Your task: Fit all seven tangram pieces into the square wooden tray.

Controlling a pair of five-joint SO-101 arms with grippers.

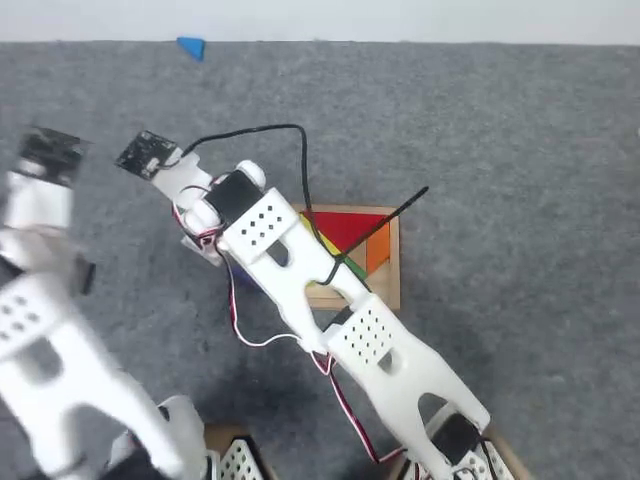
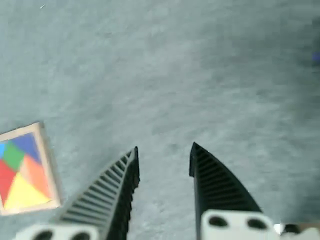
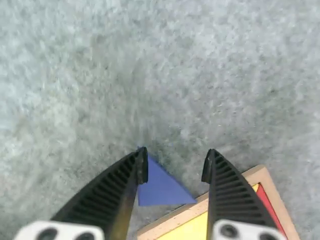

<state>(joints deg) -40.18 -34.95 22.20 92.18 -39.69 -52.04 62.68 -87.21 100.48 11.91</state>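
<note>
The square wooden tray (image 1: 394, 272) lies mid-table, partly under my right arm (image 1: 300, 270); red (image 1: 345, 228) and orange (image 1: 378, 256) pieces show inside it. My right gripper (image 3: 175, 165) is open, low over the carpet just outside a tray corner (image 3: 200, 210). A blue triangle (image 3: 160, 187) lies between its fingers against the tray's outer rim, close to one fingertip. Yellow (image 3: 192, 231) and red (image 3: 268, 206) pieces sit in the tray. My left gripper (image 2: 163, 152) is open and holds nothing above bare carpet. The tray (image 2: 49, 165), off to its side, holds several coloured pieces.
A small blue piece (image 1: 190, 46) lies at the carpet's far edge. A black cable (image 1: 300, 150) loops over the right arm. The left arm (image 1: 40, 230) stands at the table's left. Open grey carpet (image 1: 500, 130) lies to the right and behind the tray.
</note>
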